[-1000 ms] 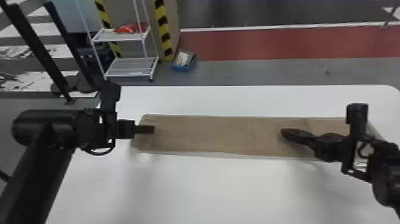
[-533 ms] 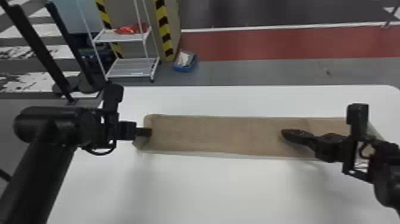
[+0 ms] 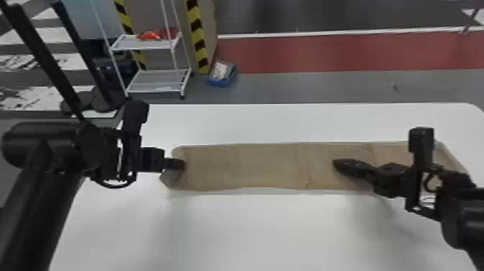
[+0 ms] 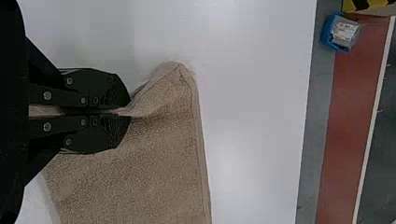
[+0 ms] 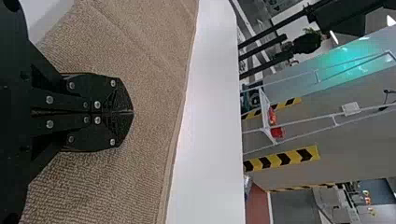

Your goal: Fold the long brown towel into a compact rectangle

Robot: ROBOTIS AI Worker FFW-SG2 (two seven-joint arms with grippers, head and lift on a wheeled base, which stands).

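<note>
Head view: left gripper (image 3: 183, 165) pinches brown towel (image 3: 248, 166) left of centre; right gripper (image 3: 335, 163), closed, right of centre. Fold apparently beginning; next, lift end rightward.

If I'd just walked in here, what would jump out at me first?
Probably the two black robot arms over a white table, the left one's hand pinching the left end of a long brown towel. The right hand, its fingers closed, is over the towel's right part. Behind the table, yellow-and-black stripes stand out beside a white shelf rack.
</note>
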